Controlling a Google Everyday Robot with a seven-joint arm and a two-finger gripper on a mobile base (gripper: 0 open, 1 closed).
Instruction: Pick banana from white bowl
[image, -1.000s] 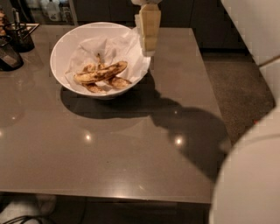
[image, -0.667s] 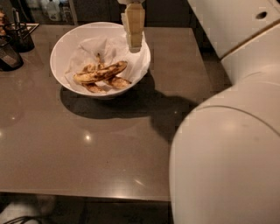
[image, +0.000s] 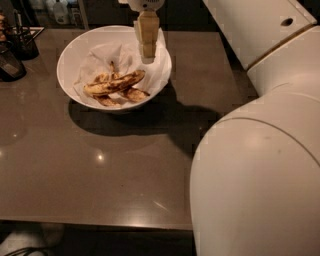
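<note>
At the far left of the smooth grey-brown table (image: 100, 165), well apart from the large round glossy white bowl (image: 61, 65), stand two small dark containers (image: 17, 42); what is in them is too dark to see. The white bowl sits on the back half of the table, left of the middle, and throws a dark shadow on the table in front of it and to its right. The bowl is lined with crumpled white paper (image: 100, 57).

On this paper, in the front part of the bowl, lies the banana (image: 114, 83), the longest one, yellow with heavy brown spots and gently curved. It lies almost across the bowl, its right end a little higher in the picture. Two shorter, darker brown bananas (image: 134, 94) lie just in front of it, touching it or nearly so.

The pale cream gripper (image: 147, 57) hangs at a slant over the right back part of the bowl, its tip near the banana's right end but apart from it. It is not possible to see whether the gripper is spread or closed. It holds nothing.

To the right of the bowl, the big white rounded arm (image: 260, 175) fills the view.
</note>
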